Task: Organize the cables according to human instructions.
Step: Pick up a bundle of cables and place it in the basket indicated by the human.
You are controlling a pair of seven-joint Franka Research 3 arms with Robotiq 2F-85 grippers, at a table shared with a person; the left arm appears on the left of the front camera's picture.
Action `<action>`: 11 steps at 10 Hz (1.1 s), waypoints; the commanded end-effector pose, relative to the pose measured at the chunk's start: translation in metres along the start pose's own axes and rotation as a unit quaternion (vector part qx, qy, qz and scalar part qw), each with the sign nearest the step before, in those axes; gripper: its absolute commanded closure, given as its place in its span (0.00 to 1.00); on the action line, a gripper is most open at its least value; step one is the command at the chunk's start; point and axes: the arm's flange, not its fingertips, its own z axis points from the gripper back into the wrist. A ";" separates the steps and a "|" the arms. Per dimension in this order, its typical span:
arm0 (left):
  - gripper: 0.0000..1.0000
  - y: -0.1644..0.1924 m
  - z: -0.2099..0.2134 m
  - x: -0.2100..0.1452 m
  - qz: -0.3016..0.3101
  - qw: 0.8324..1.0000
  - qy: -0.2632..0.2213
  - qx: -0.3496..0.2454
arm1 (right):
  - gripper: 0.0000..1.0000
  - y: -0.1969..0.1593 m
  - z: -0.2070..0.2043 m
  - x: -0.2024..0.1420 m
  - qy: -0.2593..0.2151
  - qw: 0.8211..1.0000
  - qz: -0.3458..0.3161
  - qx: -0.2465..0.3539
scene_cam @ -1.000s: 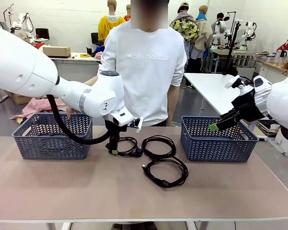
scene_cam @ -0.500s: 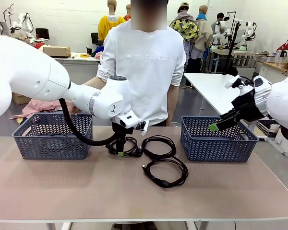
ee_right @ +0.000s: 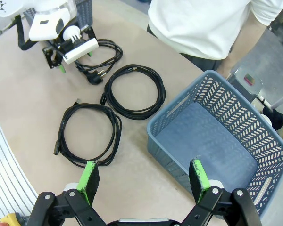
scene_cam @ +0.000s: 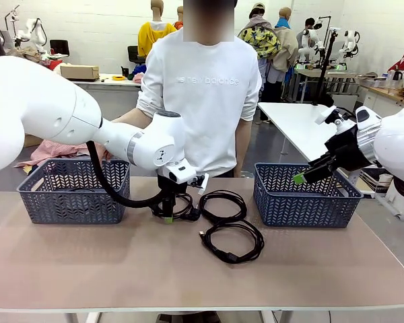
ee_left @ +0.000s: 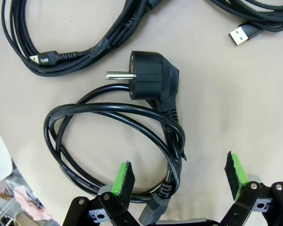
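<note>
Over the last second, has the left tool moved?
Yes. The left tool has moved right and lower, away from the left basket, toward the power cord.

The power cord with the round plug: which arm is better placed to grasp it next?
Left. The left gripper, open, hangs over that power cord; the right gripper hovers open by the basket, farther away.

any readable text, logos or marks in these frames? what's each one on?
"new balance": pale letters across the chest of the person's white sweatshirt, front view.
Pale mark on the small plug of a braided cable, left wrist view: too small to read.
Nothing else legible.
</note>
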 end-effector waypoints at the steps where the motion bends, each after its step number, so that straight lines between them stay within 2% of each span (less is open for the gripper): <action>1: 0.00 0.003 0.000 -0.003 0.001 1.000 -0.004 -0.013 | 0.00 -0.001 0.000 0.000 -0.004 1.000 -0.004 0.003; 7: 0.00 0.006 -0.003 -0.001 -0.010 1.000 -0.004 -0.029 | 0.00 -0.001 0.000 0.000 -0.004 1.000 -0.004 0.003; 8: 0.03 0.007 -0.003 -0.001 -0.011 0.999 -0.002 -0.031 | 0.00 -0.001 0.000 0.000 -0.004 1.000 -0.004 0.003; 9: 0.19 0.008 -0.004 -0.001 -0.009 0.999 -0.003 -0.032 | 0.00 -0.001 0.000 0.000 -0.004 1.000 -0.004 0.003; 11: 0.22 0.008 -0.003 -0.001 -0.009 1.000 -0.003 -0.029 | 0.00 -0.001 0.000 0.000 -0.004 1.000 -0.004 0.003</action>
